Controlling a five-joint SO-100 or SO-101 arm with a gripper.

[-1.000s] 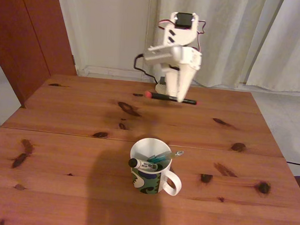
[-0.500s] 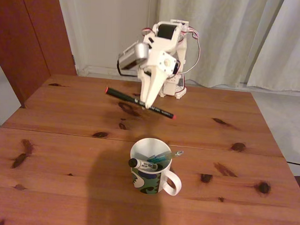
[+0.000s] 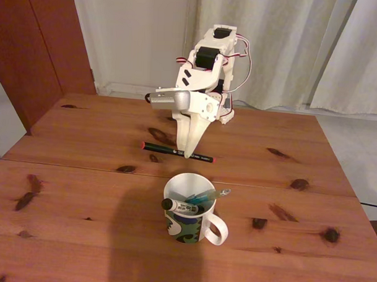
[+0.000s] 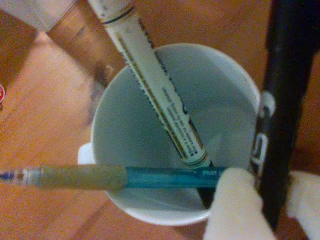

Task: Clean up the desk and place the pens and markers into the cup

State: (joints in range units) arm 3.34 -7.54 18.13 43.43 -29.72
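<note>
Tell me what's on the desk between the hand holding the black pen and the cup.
In the fixed view, nothing: only bare desk planks and the seam lie between the hand, shut on the black pen, and the cup.

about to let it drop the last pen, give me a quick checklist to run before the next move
1. Grip: the white two-finger gripper is shut on the black pen with a pink-red end, seen between its fingertips in the wrist view: ok.
2. Pen lined up over the white ceramic mug with green and dark-blue camouflage pattern: it crosses the rim's edge in the wrist view, and sits behind the mug in the fixed view: not ok.
3. Pen tilt: lies nearly level, not pointing down: not ok.
4. Room inside: the white-barrelled marker with black cap and teal-green pen lean in the mug, with open space between: ok.
5. Mug upright on the reddish-brown wooden desk: ok.
</note>
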